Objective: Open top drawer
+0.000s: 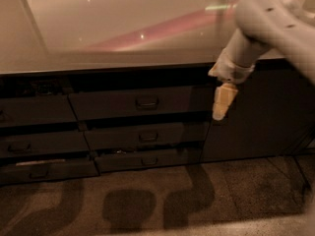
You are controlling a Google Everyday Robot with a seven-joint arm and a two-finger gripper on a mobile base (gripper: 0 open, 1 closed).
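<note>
Desk: What does the frame show?

Photographer: A pale, glossy countertop [123, 28] runs across the upper half. Beneath its edge sits a bank of dark grey-brown drawer fronts. The top drawer [113, 104], the wide, shallow dark grey-brown front highest in the centre stack, lies directly under the counter lip. A small rounded dark pull [146, 103] sits at its middle.

Desk: And the robot?

Photographer: Its smooth white arm [275, 23] reaches down from the upper right corner. The gripper [220, 103], cream-coloured and pointing downward, hangs at the right end of the top drawer. It is in front of the seam where that front meets a plain dark cabinet door [256, 117]. It is level with the pull but well to its right.

Desk: Open or closed?

Photographer: Open, and it has hold of nothing. From this angle I cannot tell whether it touches the front.

Desk: Anything else?

Photographer: Two slimmer drawers [118, 136] with similar pulls are stacked below the top one, and more left-hand drawers [34, 112] stand beside them. The arm's shadows fall on the speckled brown floor [236, 200].
</note>
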